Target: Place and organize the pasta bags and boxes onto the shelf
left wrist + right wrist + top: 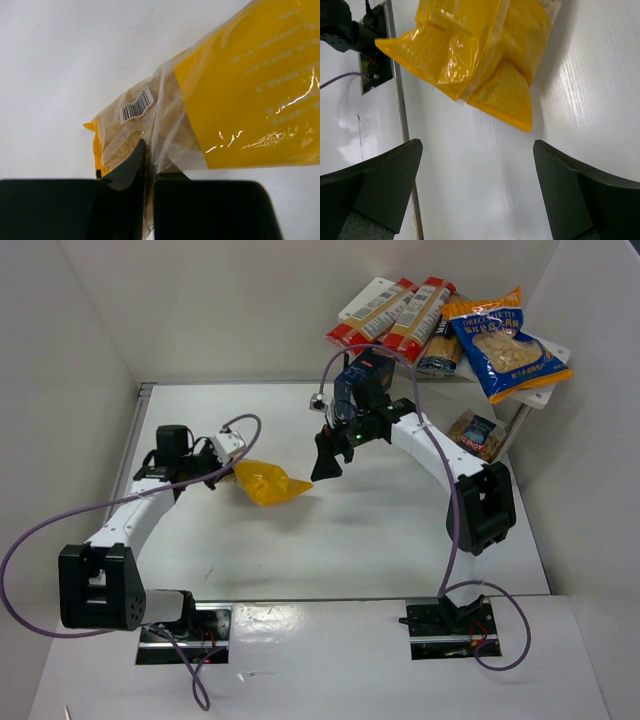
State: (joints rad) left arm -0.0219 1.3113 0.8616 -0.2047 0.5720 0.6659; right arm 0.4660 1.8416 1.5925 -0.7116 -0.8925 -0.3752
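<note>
Left end effector (228,473) clenched on one end of the yellow bag (268,482) – the wrist view shows both fingers pinching the clear film just beside a barcode sticker, with pasta visible through the window. The bag is held at about 10 o'clock above the white desk (380,540), its free end pointing toward 3 o'clock; whether that end touches the surface cannot be told. The right end effector (332,458) hangs released, jaws wide apart, near the bag's free tip and not touching it. At 1 o'clock stands the shelf (358,302) – its top board carries two red-and-cream boxes (375,315) side by side and a blue-and-orange bag (505,340) lying at the right end. A dark blue box and a small clear bag (475,433) rest below that board.
</note>
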